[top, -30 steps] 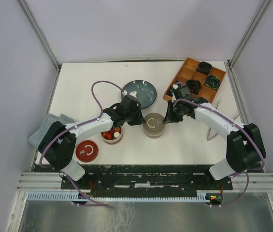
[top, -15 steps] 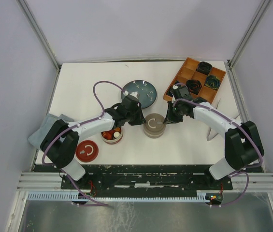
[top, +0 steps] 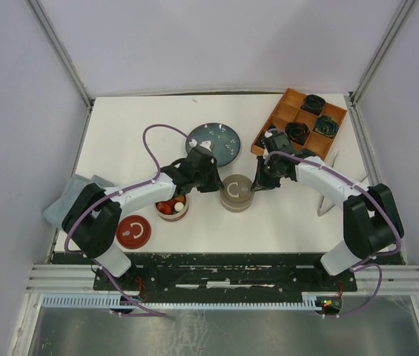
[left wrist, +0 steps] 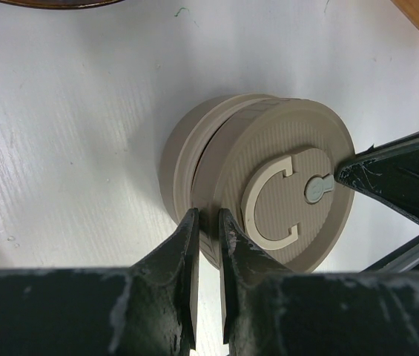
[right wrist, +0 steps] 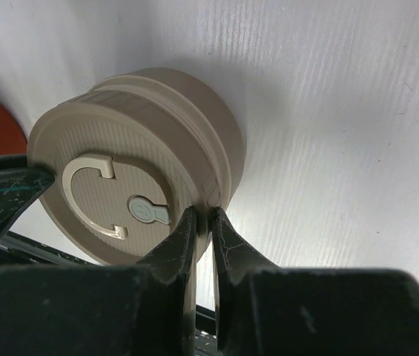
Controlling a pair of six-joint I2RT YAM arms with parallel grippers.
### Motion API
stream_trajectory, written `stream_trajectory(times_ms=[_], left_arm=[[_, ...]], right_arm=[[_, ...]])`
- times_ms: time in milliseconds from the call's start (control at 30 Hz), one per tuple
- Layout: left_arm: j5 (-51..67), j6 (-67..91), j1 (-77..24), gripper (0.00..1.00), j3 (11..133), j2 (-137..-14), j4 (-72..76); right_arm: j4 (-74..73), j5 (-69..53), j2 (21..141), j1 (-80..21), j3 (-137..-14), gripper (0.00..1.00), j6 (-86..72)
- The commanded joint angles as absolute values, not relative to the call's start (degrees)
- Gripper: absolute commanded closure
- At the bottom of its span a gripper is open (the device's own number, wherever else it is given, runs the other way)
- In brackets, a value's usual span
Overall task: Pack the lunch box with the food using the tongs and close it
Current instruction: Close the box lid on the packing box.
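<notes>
Only the overhead view shows the food in an open tub. Up close, the left gripper and right gripper, both nearly shut, touch the lid rim of the beige lunch box.

On my feed the left arm and right arm show white shells between chunky black joints, and a mauve cable loops along each. The left gripper and right gripper have black tapered fingers, scuffed pale at the edges.
</notes>
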State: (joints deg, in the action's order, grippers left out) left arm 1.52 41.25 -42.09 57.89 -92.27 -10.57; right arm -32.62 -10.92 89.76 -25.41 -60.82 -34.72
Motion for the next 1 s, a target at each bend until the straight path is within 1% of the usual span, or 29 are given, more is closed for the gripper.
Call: stream_trajectory(times_ms=[0,700,967], left_arm=[[1.4,39.7,-42.1,0.97,58.2,-91.4,-7.3],[0.9,38.8,-42.0,0.97,57.1,-91.9,-7.3],[-0.9,37.5,-41.6,0.97,58.9,-93.0,-10.0]], right_arm=[[-31.3,-11.4,90.3,-25.7,-62.4,1.0,-35.4],[-32.6,-11.2,91.4,-26.0,-63.2,0.99,-34.9],[-33.0,-11.0,91.7,-26.1,-63.8,0.96,-35.1]])
